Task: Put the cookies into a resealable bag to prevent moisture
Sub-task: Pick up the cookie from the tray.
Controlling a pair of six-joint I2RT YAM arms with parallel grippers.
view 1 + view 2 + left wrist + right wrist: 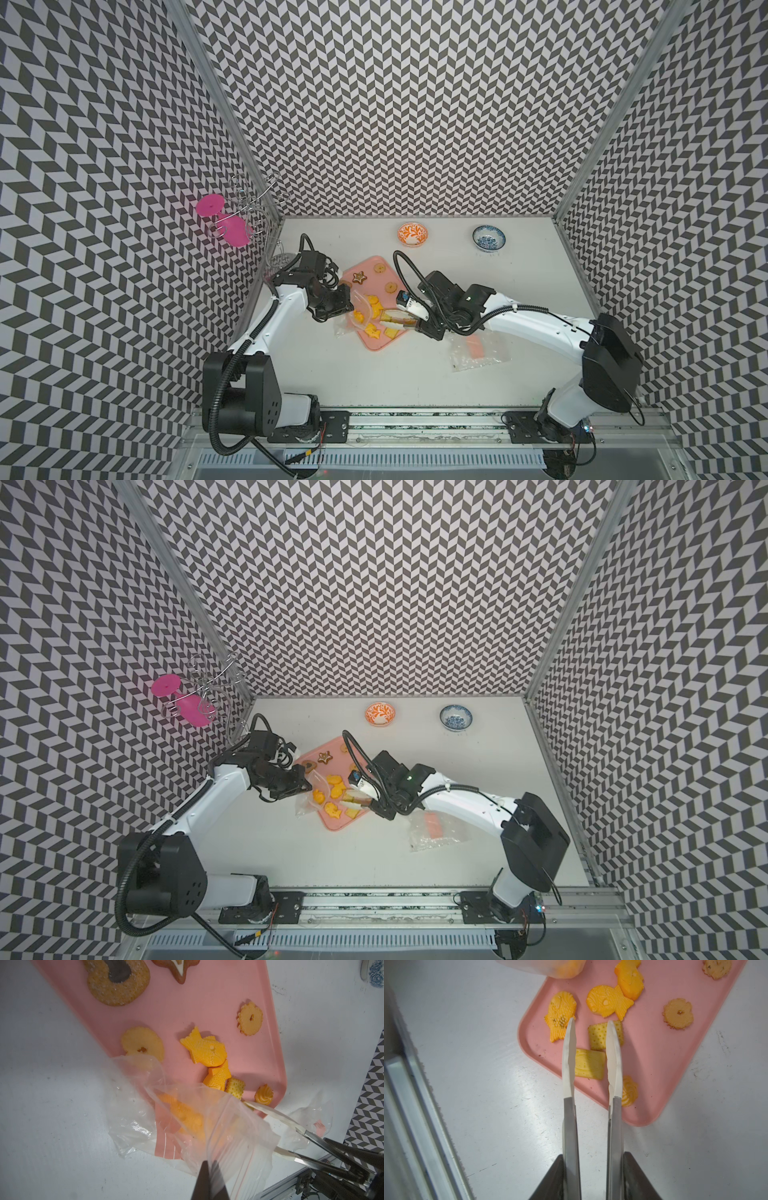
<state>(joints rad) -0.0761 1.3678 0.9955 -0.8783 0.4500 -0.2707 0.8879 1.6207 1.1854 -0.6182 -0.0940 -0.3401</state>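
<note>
The cookies [374, 316] lie on a pink tray [371, 266] in both top views: orange fish [609, 1001], a square cracker [598, 1036], a swirl [630, 1091], rings [250, 1018] and a brown star [358, 277]. My left gripper [209, 1164] is shut on the rim of a clear resealable bag [228, 1126], lifted over the tray's near left corner with an orange fish [187, 1118] inside. My right gripper [592, 1155] is shut on metal tongs [569, 1126]. Their white tips stand apart on either side of a yellow rectangular cookie [589, 1064].
A second clear bag [478, 351] lies flat under the right arm. An orange bowl [412, 234] and a blue bowl [488, 238] stand at the back. A wire rack with pink glasses [232, 220] fills the back left corner.
</note>
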